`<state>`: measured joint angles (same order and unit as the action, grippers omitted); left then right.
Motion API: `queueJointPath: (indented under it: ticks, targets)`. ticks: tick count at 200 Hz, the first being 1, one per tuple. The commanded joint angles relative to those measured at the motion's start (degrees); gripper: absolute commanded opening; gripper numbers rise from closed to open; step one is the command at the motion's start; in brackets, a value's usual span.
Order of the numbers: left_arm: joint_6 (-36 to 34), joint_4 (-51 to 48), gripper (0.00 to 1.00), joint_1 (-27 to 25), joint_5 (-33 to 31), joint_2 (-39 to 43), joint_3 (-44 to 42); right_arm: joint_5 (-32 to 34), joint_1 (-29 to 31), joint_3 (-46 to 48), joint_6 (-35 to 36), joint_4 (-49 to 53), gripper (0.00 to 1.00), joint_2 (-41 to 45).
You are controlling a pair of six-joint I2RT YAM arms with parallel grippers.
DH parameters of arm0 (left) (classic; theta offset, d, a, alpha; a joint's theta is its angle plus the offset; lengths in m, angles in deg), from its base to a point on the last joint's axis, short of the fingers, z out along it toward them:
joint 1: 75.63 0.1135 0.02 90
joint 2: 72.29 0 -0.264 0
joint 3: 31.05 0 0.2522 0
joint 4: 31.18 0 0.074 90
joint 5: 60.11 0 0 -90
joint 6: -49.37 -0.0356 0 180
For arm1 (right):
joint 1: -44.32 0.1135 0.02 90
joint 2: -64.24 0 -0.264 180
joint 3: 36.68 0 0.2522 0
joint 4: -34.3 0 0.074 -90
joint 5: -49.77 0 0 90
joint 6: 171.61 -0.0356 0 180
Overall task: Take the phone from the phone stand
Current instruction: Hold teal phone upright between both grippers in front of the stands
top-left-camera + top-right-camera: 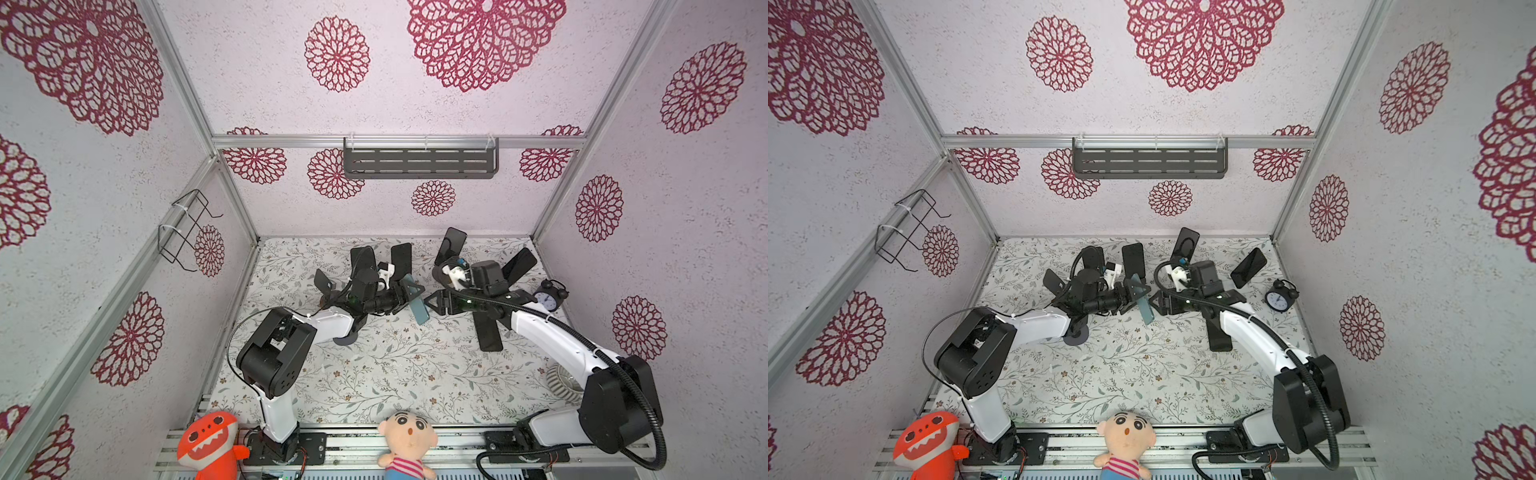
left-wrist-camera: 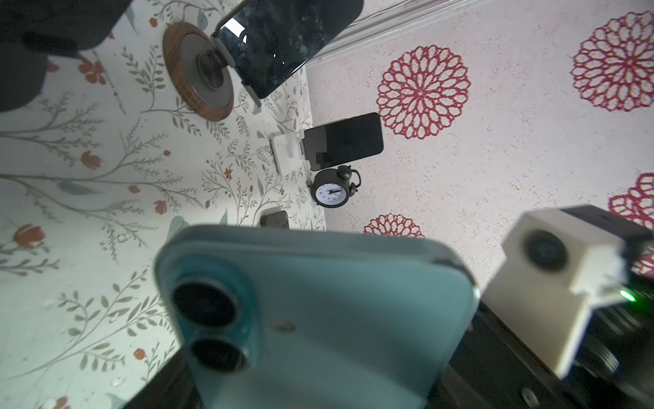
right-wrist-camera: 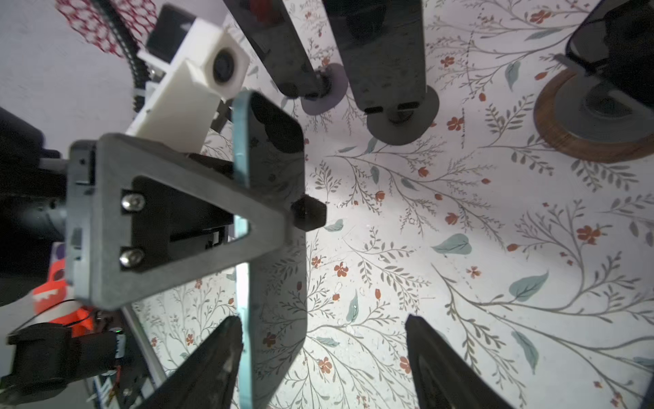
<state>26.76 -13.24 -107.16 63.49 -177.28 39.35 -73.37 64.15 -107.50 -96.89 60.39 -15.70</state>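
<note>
A light blue phone [image 1: 419, 305] [image 1: 1145, 308] hangs on edge above the middle of the table. My left gripper [image 1: 409, 293] [image 1: 1136, 296] holds it, one triangular finger on each of its long side edges. In the left wrist view the phone's back [image 2: 336, 318] with two lenses fills the near field. My right gripper [image 3: 322, 336] [image 1: 434, 301] stands open just right of the phone. The phone's lower end [image 3: 272, 347] lies between its fingers, close beside one of them. Several phone stands stand behind, and I cannot tell which one the blue phone came from.
Dark phones sit on a wooden-base stand [image 3: 594, 124] [image 2: 198, 70], a white stand [image 2: 286, 152] and two black round-foot stands [image 3: 400, 117]. A black alarm clock [image 1: 548, 297] stands at the right wall. Two plush toys [image 1: 212, 440] [image 1: 409, 436] sit at the front edge.
</note>
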Motion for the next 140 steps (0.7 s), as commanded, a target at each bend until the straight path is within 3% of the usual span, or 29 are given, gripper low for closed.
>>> queueJointPath:
  ticks: [1, 21, 51, 98, 118, 140]
  targets:
    - [-0.02, 10.89, 0.11, 0.92, 6.04, 0.65, 0.86, -22.49, -4.19, 4.35, -6.74, -11.15, 0.83, 2.01]
    - [1.42, 16.19, 0.00, 1.07, 8.76, 0.58, 0.71, -28.63, -6.11, 7.73, -14.10, -22.24, 0.84, 1.71]
    - [3.19, 21.65, 0.00, 1.26, 12.06, -0.28, 0.85, -32.09, -5.86, 11.11, -21.91, -35.47, 0.90, 2.16]
    - [9.74, 34.90, 0.00, 1.21, 14.16, -2.79, 0.65, -37.39, -4.66, 15.06, -40.12, -60.00, 0.99, -1.10]
    - [12.39, 38.99, 0.00, 1.29, 14.42, -3.96, 1.00, -37.11, -3.48, 14.55, -39.46, -60.20, 0.99, -1.84]
    - [13.31, 40.21, 0.00, 1.25, 14.53, -4.35, 1.37, -36.03, -2.33, 12.84, -34.27, -52.97, 0.99, -2.19]
